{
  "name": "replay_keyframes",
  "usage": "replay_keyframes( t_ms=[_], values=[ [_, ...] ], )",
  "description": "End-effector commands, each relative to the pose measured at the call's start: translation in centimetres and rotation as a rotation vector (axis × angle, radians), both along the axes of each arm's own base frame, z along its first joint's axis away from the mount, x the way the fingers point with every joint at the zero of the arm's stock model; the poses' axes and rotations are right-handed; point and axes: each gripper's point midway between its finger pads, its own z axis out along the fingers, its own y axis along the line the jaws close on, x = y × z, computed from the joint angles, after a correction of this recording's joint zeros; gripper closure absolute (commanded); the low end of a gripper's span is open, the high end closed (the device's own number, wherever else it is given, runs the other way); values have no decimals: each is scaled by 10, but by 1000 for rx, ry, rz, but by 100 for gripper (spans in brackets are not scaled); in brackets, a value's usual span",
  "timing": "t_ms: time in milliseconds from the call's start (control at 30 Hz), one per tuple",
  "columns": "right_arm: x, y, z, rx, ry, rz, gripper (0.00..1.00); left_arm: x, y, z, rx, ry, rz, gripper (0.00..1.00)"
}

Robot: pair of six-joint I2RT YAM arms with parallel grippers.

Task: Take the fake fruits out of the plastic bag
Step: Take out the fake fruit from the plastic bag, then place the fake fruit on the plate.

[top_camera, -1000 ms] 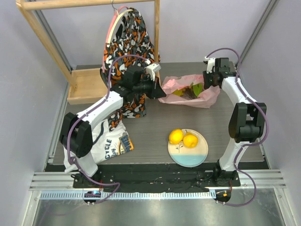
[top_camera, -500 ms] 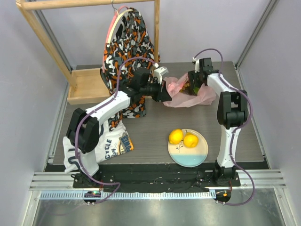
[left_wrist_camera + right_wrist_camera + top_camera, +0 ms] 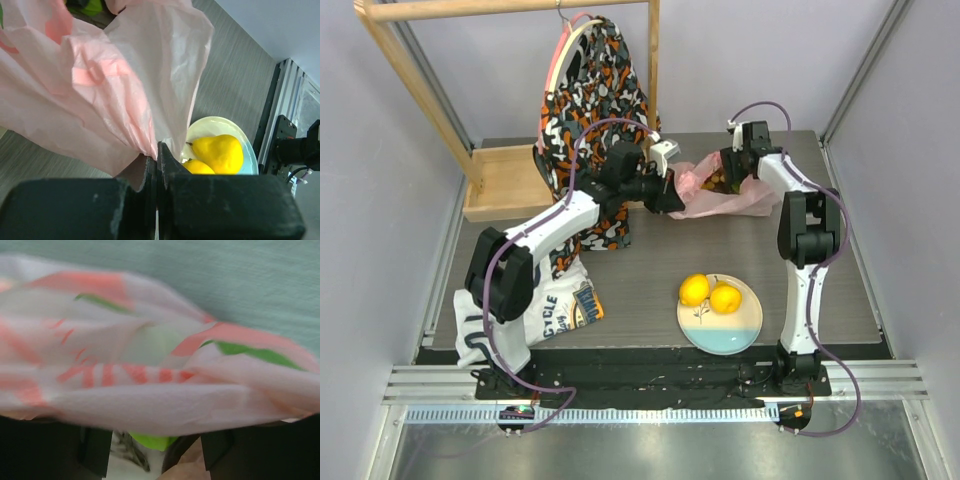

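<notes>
The pink plastic bag [image 3: 740, 202] lies crumpled at the back of the table. My left gripper [image 3: 672, 192] is shut on its left edge, and the left wrist view shows the thin pink film [image 3: 125, 85] pinched between the closed jaws [image 3: 157, 152]. My right gripper [image 3: 730, 166] is at the bag's top opening. In the blurred right wrist view its fingers [image 3: 95, 452] stand apart under the bag's rim [image 3: 150, 365], with a green piece [image 3: 156, 441] between them. Two yellow pears [image 3: 710, 294] lie on the cream-and-blue plate [image 3: 740, 335], and they also show in the left wrist view [image 3: 220, 152].
An orange-black-white garment [image 3: 592, 95] hangs from a wooden rack [image 3: 505, 185] at the back left, just behind my left arm. A white printed T-shirt [image 3: 540, 305] lies at the front left. The plate is at the front, right of centre.
My right gripper has swung left from the bag's right end to its opening. My left gripper stayed closed on the bag's left edge; the bag has bunched up.
</notes>
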Motion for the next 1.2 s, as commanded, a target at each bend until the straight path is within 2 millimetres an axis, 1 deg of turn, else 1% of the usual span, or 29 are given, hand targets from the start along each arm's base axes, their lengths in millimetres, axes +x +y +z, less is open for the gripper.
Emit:
replay_keyframes(
  t_ms=[0,33,100,133,167,200,233,267,333,467,500,533,567,600,633,667,700,733,767,800,833,867,900,967,1000,1067,1100,1133,1167],
  values=[
    [-25,40,104,203,-146,202,64,14,-6,15,-6,-63,18,100],
    [-44,47,122,230,-161,245,64,17,-7,20,-12,-75,23,100],
    [-72,57,123,279,-130,322,64,25,-7,17,0,-85,51,100],
    [-84,67,130,320,-128,376,64,31,-6,19,10,-93,77,100],
    [-98,68,147,338,-141,399,64,38,-4,19,20,-98,114,100],
    [-111,71,143,363,-115,424,63,47,0,14,43,-100,168,100],
    [-123,81,148,399,-108,493,63,51,0,17,45,-109,183,100],
    [-137,83,152,414,-84,508,62,54,1,17,48,-113,193,100],
    [-161,91,149,458,-23,571,62,59,0,21,45,-124,206,100],
    [-183,100,169,505,-19,636,63,64,-2,25,35,-137,217,100],
    [-188,101,185,501,-54,655,63,65,-1,25,37,-139,221,100],
    [-193,104,194,506,-67,675,63,66,-1,24,42,-140,225,100],
    [-205,106,200,507,-64,712,63,66,0,25,42,-142,228,100],
    [-215,109,213,486,-88,756,63,67,1,24,44,-141,233,100],
    [-226,111,217,463,-84,796,63,67,2,23,46,-142,235,100],
    [-249,109,209,406,-31,871,63,68,3,23,48,-139,238,100],
    [-264,108,204,374,1,916,63,69,5,22,49,-139,243,100],
    [-286,109,205,338,13,968,63,69,6,22,48,-137,243,100],
    [-309,101,192,277,63,1051,63,68,6,23,48,-139,245,100],
    [-327,91,170,236,135,1065,63,68,7,22,50,-138,244,100],
    [-348,82,165,186,154,1097,63,67,7,22,51,-135,244,100],
    [-360,75,157,141,167,1133,63,67,7,24,48,-140,244,100],
    [-374,62,133,67,216,1187,63,66,8,23,49,-139,244,100],
    [-393,51,122,-16,213,1242,64,65,9,23,50,-140,244,100],
    [-404,44,103,-52,245,1303,64,63,10,24,53,-144,240,100],
    [-419,32,89,-123,274,1364,64,62,11,25,55,-148,238,100],
    [-428,28,74,-125,307,1382,63,60,13,24,60,-152,236,100],
    [-423,25,67,-164,292,1385,63,59,14,26,60,-155,234,100],
    [-425,24,57,-167,301,1379,62,58,15,26,62,-157,233,100]
  ],
)
